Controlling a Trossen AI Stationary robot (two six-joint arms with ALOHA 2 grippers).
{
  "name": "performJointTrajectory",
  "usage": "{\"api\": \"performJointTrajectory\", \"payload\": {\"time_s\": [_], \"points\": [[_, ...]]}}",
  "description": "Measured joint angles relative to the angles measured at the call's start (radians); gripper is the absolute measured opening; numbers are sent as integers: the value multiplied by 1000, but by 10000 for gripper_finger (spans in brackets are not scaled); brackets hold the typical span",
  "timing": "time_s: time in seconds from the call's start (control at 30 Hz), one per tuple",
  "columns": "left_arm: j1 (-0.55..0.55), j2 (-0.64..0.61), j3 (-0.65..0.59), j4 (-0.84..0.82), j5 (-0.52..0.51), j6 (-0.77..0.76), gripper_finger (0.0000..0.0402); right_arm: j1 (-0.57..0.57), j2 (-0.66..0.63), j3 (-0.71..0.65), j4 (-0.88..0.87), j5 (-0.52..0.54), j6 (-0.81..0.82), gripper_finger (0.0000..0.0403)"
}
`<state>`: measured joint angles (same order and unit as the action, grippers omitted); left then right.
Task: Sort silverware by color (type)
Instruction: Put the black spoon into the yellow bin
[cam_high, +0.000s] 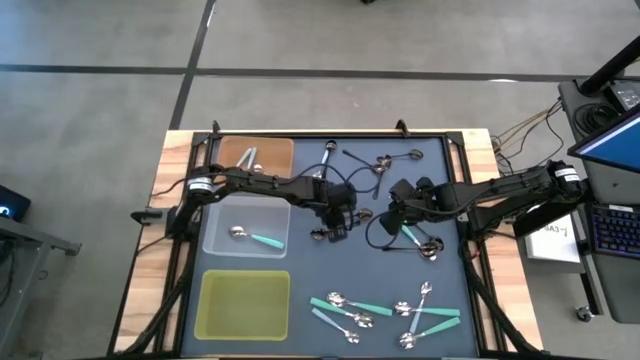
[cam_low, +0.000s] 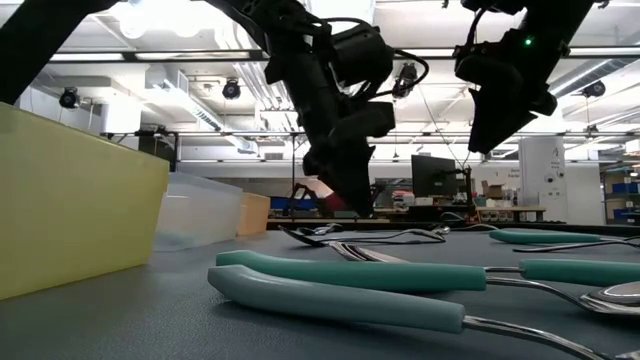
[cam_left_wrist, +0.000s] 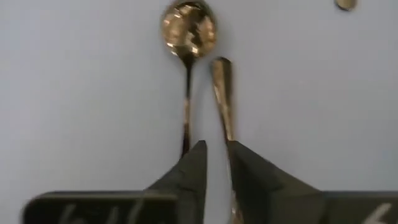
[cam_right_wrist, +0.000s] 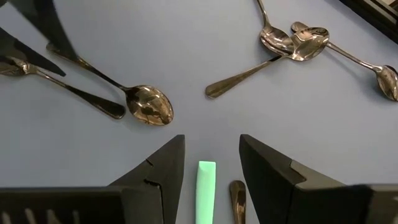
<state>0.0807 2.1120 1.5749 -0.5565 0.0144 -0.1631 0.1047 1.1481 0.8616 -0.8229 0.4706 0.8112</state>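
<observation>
My left gripper (cam_left_wrist: 214, 165) (cam_high: 337, 220) points down at the middle of the dark mat, its fingers a narrow gap apart with bare mat between them. Two dark spoons (cam_left_wrist: 188, 28) (cam_left_wrist: 222, 93) lie flat there, and each handle runs behind one fingertip. My right gripper (cam_right_wrist: 211, 158) (cam_high: 398, 220) hangs open well above the mat (cam_low: 500, 110), over a teal spoon handle (cam_right_wrist: 206, 186) and another spoon's handle end (cam_right_wrist: 236, 199). More dark spoons (cam_high: 380, 160) lie at the mat's far side. Teal-handled and silver spoons (cam_high: 385, 310) lie at its near right. My left gripper comes from above, slanting down, with its fingertips (cam_left_wrist: 196, 165) standing between the two dark spoon handles (cam_left_wrist: 185, 134) (cam_left_wrist: 229, 130). Each handle disappears behind a finger. Whether a finger touches either handle, I cannot tell.
Three square trays stand along the mat's left side: an orange one (cam_high: 275, 150) with silver spoons at the far end, a clear one (cam_high: 220, 215) holding a teal-handled spoon (cam_high: 258, 239), and a yellow-green one (cam_high: 245, 305) nearest. Crossed dark spoons (cam_right_wrist: 292, 40) lie beyond the right gripper.
</observation>
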Motion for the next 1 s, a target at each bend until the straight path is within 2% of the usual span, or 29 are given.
{"api": "performJointTrajectory", "payload": {"time_s": [0.13,0.23,0.37,0.77,1.0], "points": [[3,0,0,-4,-24,57,118,0,0,0,1,0,0,146],[3,2,0,0,-32,89,136,0,0,0,2,0,0,146],[8,11,0,28,-83,96,135,0,0,0,2,0,0,146],[15,70,0,131,-57,72,114,0,0,0,16,0,0,146],[16,112,5,96,-60,63,114,0,0,0,22,0,0,146]]}}
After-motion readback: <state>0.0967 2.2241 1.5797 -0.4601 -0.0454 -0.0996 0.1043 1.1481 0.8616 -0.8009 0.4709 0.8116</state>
